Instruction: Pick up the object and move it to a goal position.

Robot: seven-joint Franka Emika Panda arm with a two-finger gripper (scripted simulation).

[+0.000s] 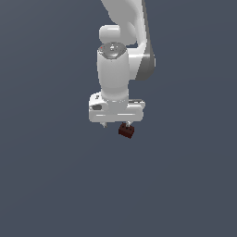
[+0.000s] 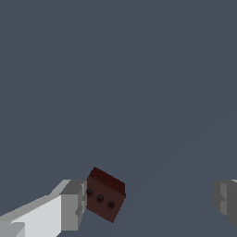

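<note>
The object (image 1: 126, 131), a small dark red-brown cube, is seen just below the gripper (image 1: 117, 124), against a plain dark grey-blue ground; nothing else is seen around it. The white arm (image 1: 121, 51) is lowered from the top of the exterior view, wrist pointed straight down. In the wrist view the jaws are set wide apart. The cube (image 2: 105, 194) is tilted and lies against one finger (image 2: 72, 205), well clear of the other finger (image 2: 225, 200). It is not clamped between them.
</note>
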